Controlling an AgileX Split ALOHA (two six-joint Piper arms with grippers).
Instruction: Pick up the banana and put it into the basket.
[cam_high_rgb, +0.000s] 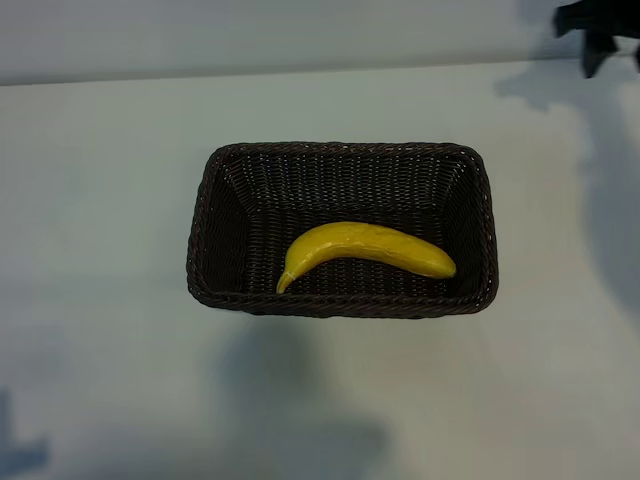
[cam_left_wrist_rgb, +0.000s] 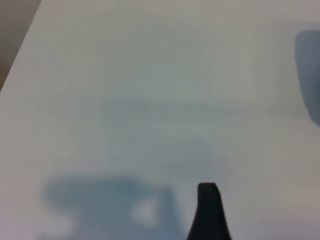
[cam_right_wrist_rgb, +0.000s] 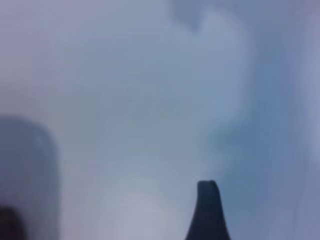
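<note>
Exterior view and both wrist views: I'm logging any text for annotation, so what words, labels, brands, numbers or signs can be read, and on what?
None: no readable text, label, brand, number or sign in any view.
banana: plain yellow skin, no sticker showing.
basket: bare dark wicker.
table: unmarked.

table: white, plain | on it: basket, dark woven, mid-table

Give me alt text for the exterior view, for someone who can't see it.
A yellow banana lies inside a dark brown wicker basket in the middle of a white table, seen from above. Part of a black robot arm pokes in at the top right corner, well clear of the basket; nothing touches the banana.
</note>
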